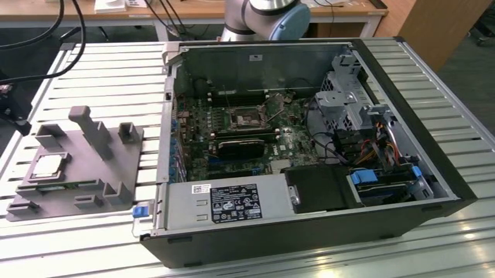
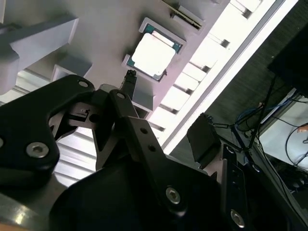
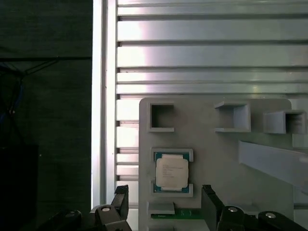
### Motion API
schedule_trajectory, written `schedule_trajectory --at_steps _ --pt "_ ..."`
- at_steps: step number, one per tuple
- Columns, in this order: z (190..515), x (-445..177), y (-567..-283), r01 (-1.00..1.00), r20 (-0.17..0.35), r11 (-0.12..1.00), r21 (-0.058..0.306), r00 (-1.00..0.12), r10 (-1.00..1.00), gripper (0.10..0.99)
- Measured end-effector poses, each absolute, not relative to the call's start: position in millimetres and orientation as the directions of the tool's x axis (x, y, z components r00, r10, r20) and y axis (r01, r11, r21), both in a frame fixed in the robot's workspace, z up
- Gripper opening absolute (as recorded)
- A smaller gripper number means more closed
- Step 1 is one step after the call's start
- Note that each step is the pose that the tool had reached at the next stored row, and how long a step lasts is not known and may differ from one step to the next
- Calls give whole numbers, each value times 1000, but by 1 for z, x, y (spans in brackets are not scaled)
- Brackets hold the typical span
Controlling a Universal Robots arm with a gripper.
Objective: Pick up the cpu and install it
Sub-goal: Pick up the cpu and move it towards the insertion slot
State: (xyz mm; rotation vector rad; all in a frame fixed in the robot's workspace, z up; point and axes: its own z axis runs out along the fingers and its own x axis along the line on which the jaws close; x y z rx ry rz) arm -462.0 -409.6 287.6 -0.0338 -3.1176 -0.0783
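The cpu, a small square chip with a silver top, lies flat in a recess of the grey holder block at the exterior view's left. Both wrist views look down on the cpu from well above. My gripper is open and hangs above the block near the chip, with nothing between its fingers. The black cpu socket sits on the motherboard inside the open computer case.
The holder block has upright posts and several small pockets around the chip. It rests on a ribbed metal table. A power supply, drive cage and cables crowd the case. The arm's base stands behind the case.
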Motion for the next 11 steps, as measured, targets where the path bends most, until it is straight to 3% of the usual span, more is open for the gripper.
schedule_trajectory --at_steps 11 --pt "270 -462 -410 22 11 999 50 -1000 21 706"
